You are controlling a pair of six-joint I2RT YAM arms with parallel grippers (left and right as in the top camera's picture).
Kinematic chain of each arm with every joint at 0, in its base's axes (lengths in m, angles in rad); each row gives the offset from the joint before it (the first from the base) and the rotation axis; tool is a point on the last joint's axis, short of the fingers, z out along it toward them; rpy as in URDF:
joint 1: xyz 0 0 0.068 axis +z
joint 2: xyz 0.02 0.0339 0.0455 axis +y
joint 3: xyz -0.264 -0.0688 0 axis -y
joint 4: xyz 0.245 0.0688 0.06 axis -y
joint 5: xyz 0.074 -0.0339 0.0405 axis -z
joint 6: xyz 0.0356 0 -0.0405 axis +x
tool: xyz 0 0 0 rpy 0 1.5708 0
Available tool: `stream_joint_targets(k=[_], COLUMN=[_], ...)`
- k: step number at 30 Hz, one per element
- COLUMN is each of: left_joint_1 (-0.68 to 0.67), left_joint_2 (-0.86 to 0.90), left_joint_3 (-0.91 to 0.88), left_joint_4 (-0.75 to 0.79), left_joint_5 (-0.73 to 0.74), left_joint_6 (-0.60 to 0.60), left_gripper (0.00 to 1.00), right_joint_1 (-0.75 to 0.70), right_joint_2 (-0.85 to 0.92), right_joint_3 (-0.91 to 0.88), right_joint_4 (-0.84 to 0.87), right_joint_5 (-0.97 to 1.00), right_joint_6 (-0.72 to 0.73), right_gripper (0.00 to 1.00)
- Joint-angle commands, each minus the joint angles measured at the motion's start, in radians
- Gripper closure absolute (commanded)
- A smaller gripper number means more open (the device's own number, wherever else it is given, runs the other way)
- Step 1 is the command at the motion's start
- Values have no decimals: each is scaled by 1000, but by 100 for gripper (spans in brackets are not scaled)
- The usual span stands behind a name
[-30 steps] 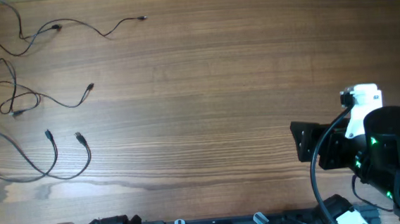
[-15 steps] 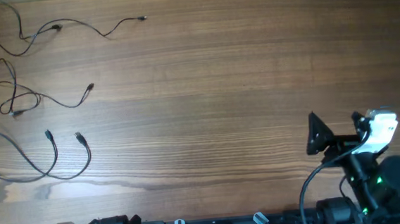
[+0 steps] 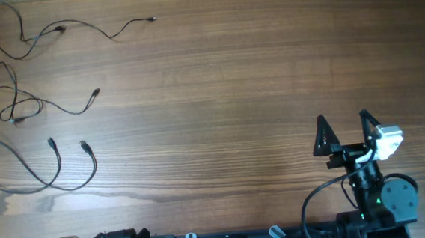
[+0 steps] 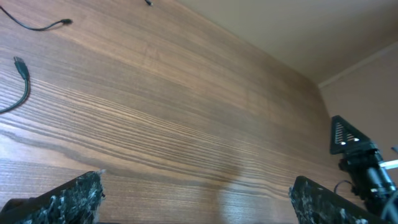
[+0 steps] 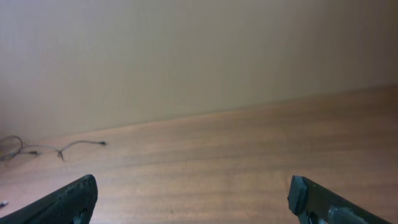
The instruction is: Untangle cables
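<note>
Right end effector [image 3: 342, 122] has drawn back, fingers spread wide; left end effector [image 4: 196, 194] likewise spread.

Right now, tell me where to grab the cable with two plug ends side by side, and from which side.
Grip that cable just behind its plug on the right in the overhead view: that end lies free on the table, nothing crossing it. Come straight down with the open left gripper, jaws across the wire, since it lies flat.
</note>
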Motion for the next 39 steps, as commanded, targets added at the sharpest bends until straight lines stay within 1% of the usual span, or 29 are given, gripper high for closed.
stream_joint_targets(k=[1, 5, 13, 20, 23, 27, 33, 36, 39], left_joint_1=[-5, -5, -5, -5, -5, -5, -5, -5, -5], left_joint_2=[-6, -6, -6, -6, -6, -6, -6, -6, -6], left_joint_3=[-2, -2, -2, -2, -2, -2, -2, -2, -2], left_joint_4=[3, 3, 3, 3, 3, 3, 3, 3, 3], left_joint_5=[-5, -5, -5, -5, -5, -5, -5, -5, -5], left_joint_6=[15, 15, 15, 15, 15, 15, 15, 15, 15], left_gripper=[0, 0, 0, 0, 0, 0, 0, 0, 0], right_joint_1=[-3, -3, -3, -3, -3, -11, -30, -54, -65], right_joint_2=[-18, -18, -18, -18, -18, -18, -18, -18, -18], right_joint_3=[-67, -135, -223, -222, -222, -222, -222, -222, -222], right_joint_4=[82, 196, 277, 227, 227, 227, 227, 227, 227], right_joint_5=[-16, 0, -1, -8, -7, -7, -6, 0, 1], right_joint_6=[-16, -19, -24, -172, -208, -321, -318, -250, -255], right_gripper=[0, 0, 0, 0, 0, 0, 0, 0, 0])
